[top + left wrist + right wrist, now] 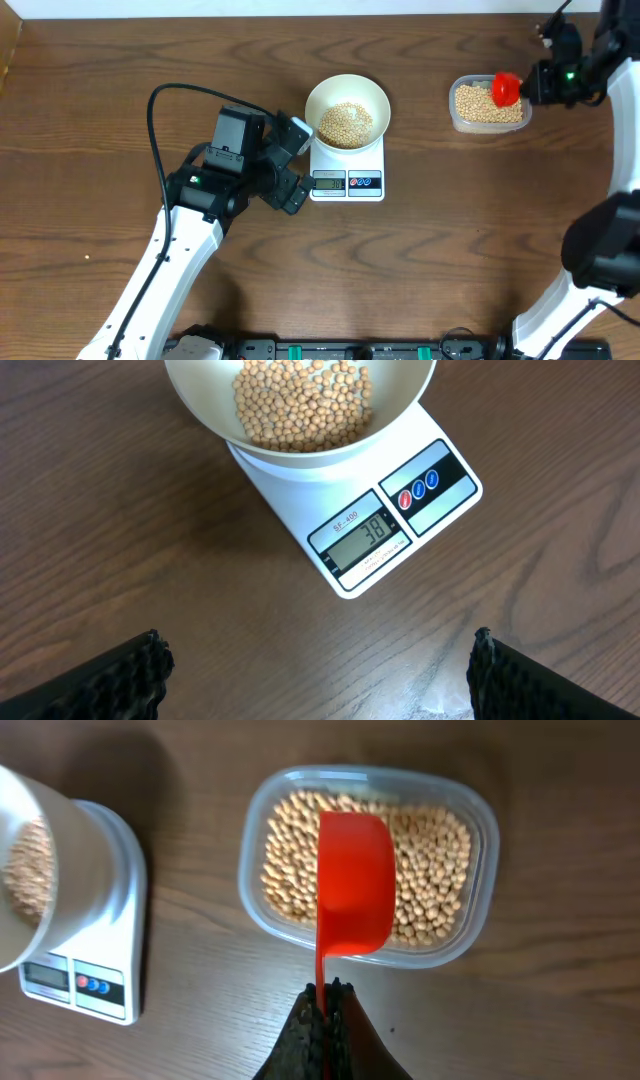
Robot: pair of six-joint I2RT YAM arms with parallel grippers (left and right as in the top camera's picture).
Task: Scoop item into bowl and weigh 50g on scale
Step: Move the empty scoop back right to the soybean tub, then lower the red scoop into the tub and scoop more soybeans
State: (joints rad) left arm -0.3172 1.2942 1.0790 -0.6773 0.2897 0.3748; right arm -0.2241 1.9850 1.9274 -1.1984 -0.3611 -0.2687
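Observation:
A white bowl (346, 101) with tan beans (345, 123) stands on the white scale (347, 180). In the left wrist view the scale's display (372, 530) reads 38 below the bowl (300, 450). My left gripper (291, 165) is open and empty just left of the scale; its fingers (315, 670) frame bare table. My right gripper (325, 1000) is shut on the handle of a red scoop (352, 885), held over the clear tub (480, 850) of beans (430, 870). The overhead view shows the scoop (506, 88) and tub (488, 105) at the far right.
A black cable (160, 100) loops from the left arm across the table's left half. The right arm's base (600, 250) stands at the bottom edge, right of centre. The table's far edge runs along the top.

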